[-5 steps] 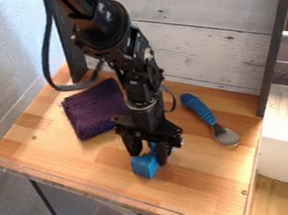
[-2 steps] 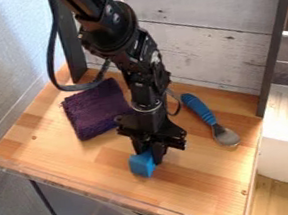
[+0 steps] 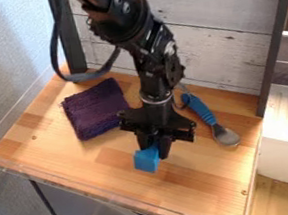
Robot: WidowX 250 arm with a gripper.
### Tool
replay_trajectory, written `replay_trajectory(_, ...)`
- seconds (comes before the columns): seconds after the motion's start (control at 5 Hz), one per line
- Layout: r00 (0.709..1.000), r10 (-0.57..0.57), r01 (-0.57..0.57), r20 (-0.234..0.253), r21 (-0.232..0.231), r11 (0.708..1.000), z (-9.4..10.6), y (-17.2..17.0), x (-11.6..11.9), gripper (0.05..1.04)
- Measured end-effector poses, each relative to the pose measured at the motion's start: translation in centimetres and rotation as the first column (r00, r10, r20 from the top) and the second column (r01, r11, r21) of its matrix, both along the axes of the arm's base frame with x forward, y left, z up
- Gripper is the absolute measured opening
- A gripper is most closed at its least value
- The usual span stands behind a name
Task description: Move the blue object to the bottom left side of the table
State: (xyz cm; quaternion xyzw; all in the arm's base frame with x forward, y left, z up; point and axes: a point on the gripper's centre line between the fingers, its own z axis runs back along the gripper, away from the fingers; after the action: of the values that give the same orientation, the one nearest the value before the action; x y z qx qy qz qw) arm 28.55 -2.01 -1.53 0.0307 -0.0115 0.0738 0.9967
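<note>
Far to the left of the end effector lies the bare part of the worktop (image 3: pixel 51 150) where the block should go. A see-through rim (image 3: pixel 31 172) runs along the front there, so the block should come down a bit inside it, or it might bump or tip over the edge.

The purple cloth (image 3: pixel 95 110) lies up and to the left of the end effector. It looks fluffy and could catch a corner, so the best way is to go past its front side, with some room to spare.

The blue block (image 3: pixel 147 159) is down at the tip of the end effector (image 3: pixel 155 153), poking out on the left. The end effector looks to be closed on it, with just the block's width left open. I cannot tell if the block is up in the air or touching the wood. A small lift would help it not to scrape. The hold looks to be near one side, so a slow, smooth trip left and a little to the front should stop it from twisting. Set it down flat, then let go gently and lift straight up.

The blue-handled spoon (image 3: pixel 204 112) lies to the right of the end effector, out of the way. Leave it alone.
</note>
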Motion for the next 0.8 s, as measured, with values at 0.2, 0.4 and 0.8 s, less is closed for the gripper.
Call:
replay_trajectory(0.2, 0.994, 0.104, -0.104, 0.033, 0.003, 0.995, 2.2, -0.3, 0.2, 0.294)
replay_trajectory(0.4, 0.931, 0.347, -0.339, 0.114, -0.084, 0.937, 4.4, 0.0, 0.6, 0.294)
replay_trajectory(0.8, 0.648, 0.752, -0.745, 0.120, -0.102, 0.659, 5.5, 2.8, 0.0, 0.294)
